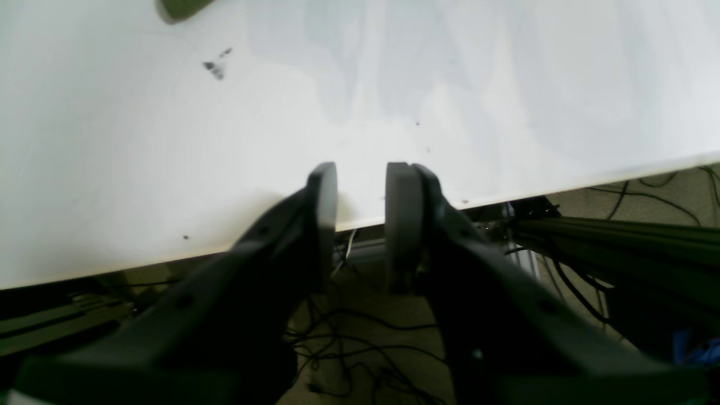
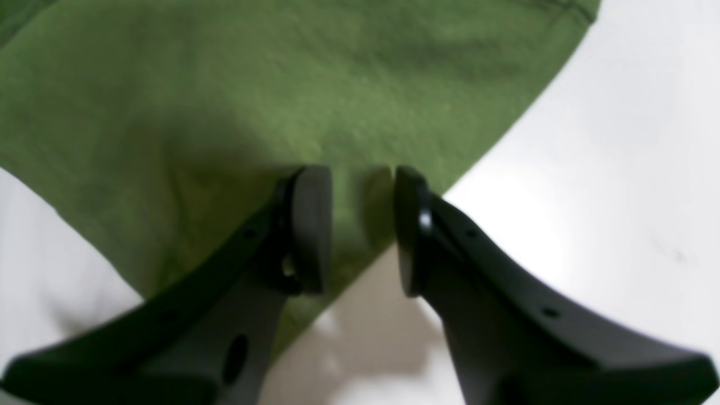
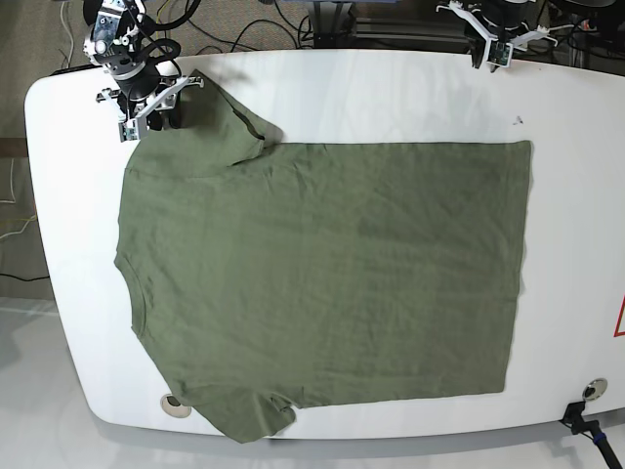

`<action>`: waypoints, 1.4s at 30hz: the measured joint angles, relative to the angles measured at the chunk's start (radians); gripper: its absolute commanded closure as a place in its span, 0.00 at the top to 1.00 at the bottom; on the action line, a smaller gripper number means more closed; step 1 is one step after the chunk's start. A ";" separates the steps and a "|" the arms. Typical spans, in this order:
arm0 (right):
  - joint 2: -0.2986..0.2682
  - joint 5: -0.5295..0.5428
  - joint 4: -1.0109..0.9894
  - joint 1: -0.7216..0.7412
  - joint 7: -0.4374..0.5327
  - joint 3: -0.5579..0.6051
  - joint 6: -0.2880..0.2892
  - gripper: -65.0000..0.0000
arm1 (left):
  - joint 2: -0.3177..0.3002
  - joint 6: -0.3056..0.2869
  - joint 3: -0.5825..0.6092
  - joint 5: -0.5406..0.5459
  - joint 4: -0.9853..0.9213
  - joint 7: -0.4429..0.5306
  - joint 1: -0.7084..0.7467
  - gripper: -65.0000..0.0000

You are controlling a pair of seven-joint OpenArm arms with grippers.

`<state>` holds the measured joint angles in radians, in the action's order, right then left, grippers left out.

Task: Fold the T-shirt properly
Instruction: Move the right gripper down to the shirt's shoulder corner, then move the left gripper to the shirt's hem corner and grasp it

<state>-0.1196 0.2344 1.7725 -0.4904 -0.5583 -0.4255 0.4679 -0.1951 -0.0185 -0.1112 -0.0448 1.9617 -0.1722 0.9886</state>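
The olive-green T-shirt (image 3: 322, 274) lies spread flat on the white table (image 3: 391, 98), collar to the left, hem to the right. Its upper sleeve (image 3: 229, 122) points to the back left corner. My right gripper (image 3: 154, 107) hovers at that sleeve. In the right wrist view, the right gripper (image 2: 360, 225) stands open with the sleeve's green cloth (image 2: 253, 101) under and between its fingers. My left gripper (image 3: 493, 47) is at the table's far edge, away from the shirt. In the left wrist view the left gripper (image 1: 360, 219) has a narrow gap with nothing in it. Only a corner of the shirt (image 1: 180, 8) shows there.
A dark smudge (image 3: 518, 121) marks the table near the shirt's back right corner. Round holes (image 3: 176, 403) sit near the front edge. A black clamp (image 3: 586, 425) sticks out at the front right. Cables (image 1: 360, 349) lie on the floor beyond the far edge.
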 measured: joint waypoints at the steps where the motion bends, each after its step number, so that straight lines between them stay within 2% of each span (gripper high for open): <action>1: 0.000 -0.001 0.000 0.002 0.000 0.001 -0.013 0.31 | 0.000 0.000 0.000 0.000 0.000 0.000 -0.001 0.20; 7: -0.001 0.002 -0.002 0.005 0.004 0.009 -0.087 0.30 | 0.000 0.000 0.000 0.000 -0.001 0.000 -0.003 0.21; 10: 0.001 0.003 -0.004 -0.001 0.007 0.016 -0.101 0.30 | 0.000 -0.001 0.000 0.000 -0.001 0.000 -0.003 0.21; 15: 0.021 0.010 0.002 -0.001 0.001 0.021 -0.074 0.30 | 0.000 0.000 0.000 0.000 -0.001 -0.001 -0.001 0.20; 25: 0.122 0.014 0.145 -0.055 -0.026 0.027 -0.018 0.31 | -0.005 0.002 0.001 0.000 -0.002 0.000 0.002 0.20; 29: 0.124 0.037 0.124 -0.047 -0.074 0.017 -0.014 0.31 | -0.002 0.004 0.001 0.000 0.011 0.004 0.001 0.20; 34: 0.127 0.078 0.124 -0.059 -0.083 0.017 0.000 0.30 | -0.003 0.003 0.000 0.000 0.023 0.007 -0.002 0.20; 37: 0.122 0.086 0.125 -0.078 -0.098 0.015 -0.023 0.31 | -0.002 0.003 0.000 0.000 0.025 0.008 -0.002 0.20; 42: 0.111 0.109 0.125 -0.098 -0.080 0.012 -0.096 0.30 | -0.003 0.003 0.000 0.001 0.026 0.008 -0.002 0.20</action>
<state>-0.0090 0.3435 1.8973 -0.5888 -0.6384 -0.4133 0.3721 -0.1978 -0.0151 -0.1112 -0.0441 1.9873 -0.1642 0.9867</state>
